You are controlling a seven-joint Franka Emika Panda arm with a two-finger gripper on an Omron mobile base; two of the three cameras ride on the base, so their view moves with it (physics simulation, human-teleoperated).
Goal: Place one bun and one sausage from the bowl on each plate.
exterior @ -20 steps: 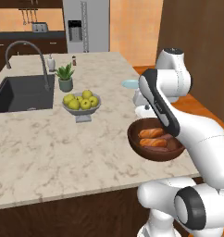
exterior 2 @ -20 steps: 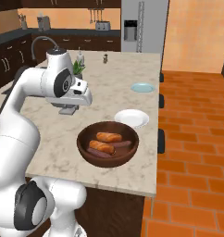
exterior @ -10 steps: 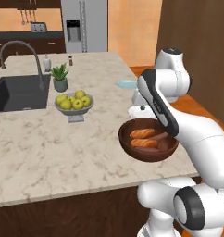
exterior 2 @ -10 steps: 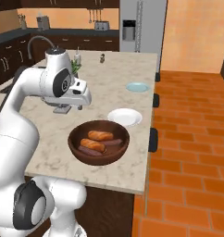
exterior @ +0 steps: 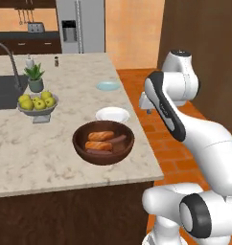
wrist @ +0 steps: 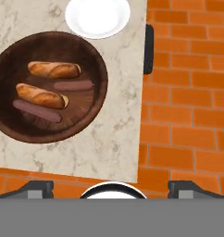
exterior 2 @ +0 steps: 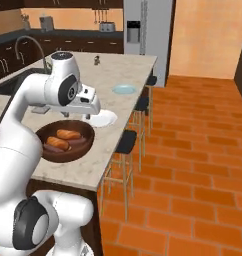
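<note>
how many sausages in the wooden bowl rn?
2. One sausage lies mid-bowl between the two buns; the other sausage lies along the rim of the wooden bowl, beside the second bun. None look hidden.

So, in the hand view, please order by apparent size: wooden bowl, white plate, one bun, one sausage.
1. wooden bowl
2. white plate, partly cut off by the top edge
3. lower bun
4. upper sausage
The bun and the sausage look close in length; the bun is thicker.
</note>
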